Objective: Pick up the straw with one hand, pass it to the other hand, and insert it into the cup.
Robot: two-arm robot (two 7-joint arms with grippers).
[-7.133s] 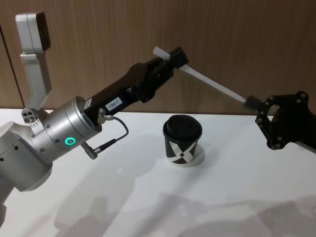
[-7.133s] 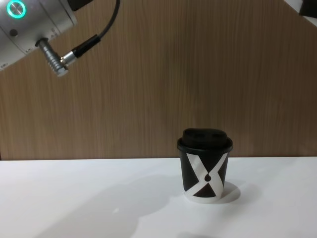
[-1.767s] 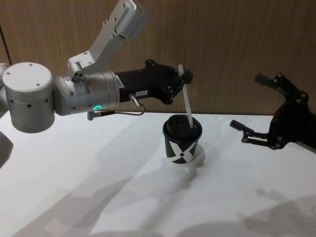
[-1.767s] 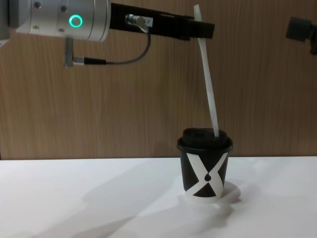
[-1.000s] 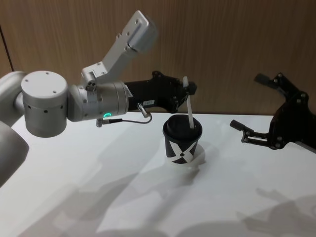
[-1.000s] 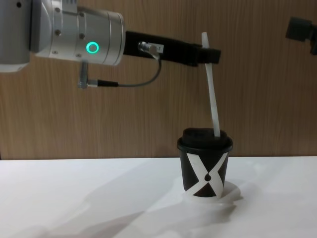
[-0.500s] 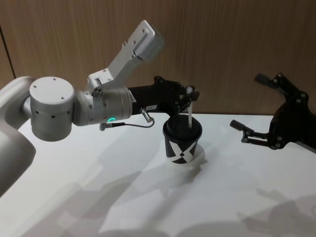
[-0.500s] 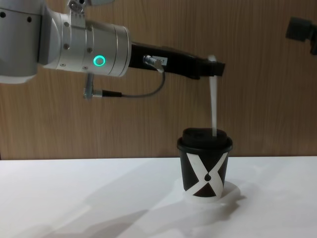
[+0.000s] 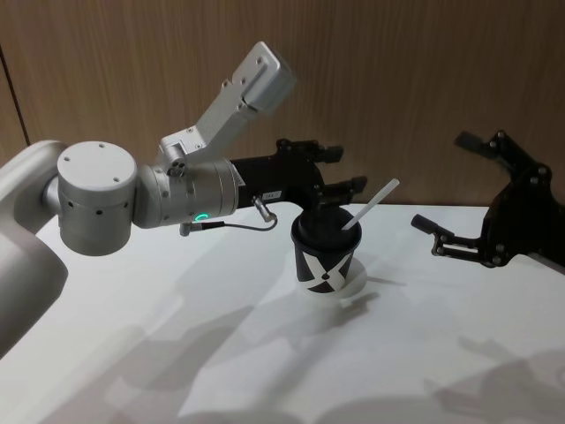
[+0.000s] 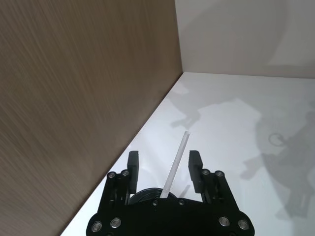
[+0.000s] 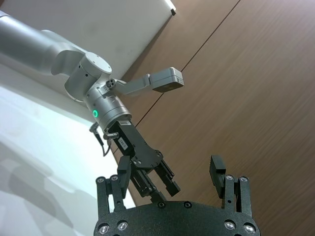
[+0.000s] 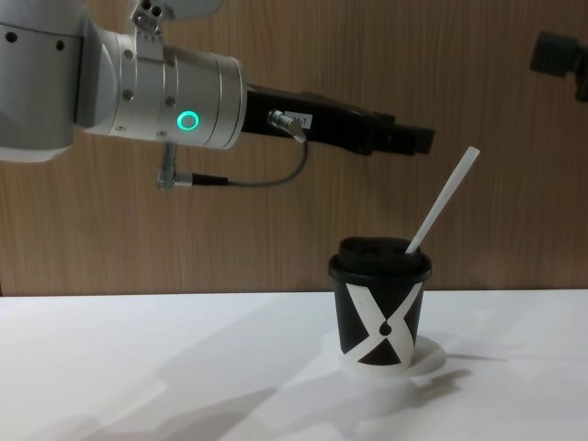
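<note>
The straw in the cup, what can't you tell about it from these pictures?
- How deep the straw goes: the cup and its lid hide the lower end, chest view.
- The lid opening: left tool blocks it, left wrist view.
- Right tool: arm cut off at the head view's edge.

white straw (image 12: pixel 443 199), black white-X cup (image 12: pixel 379 312)
</note>
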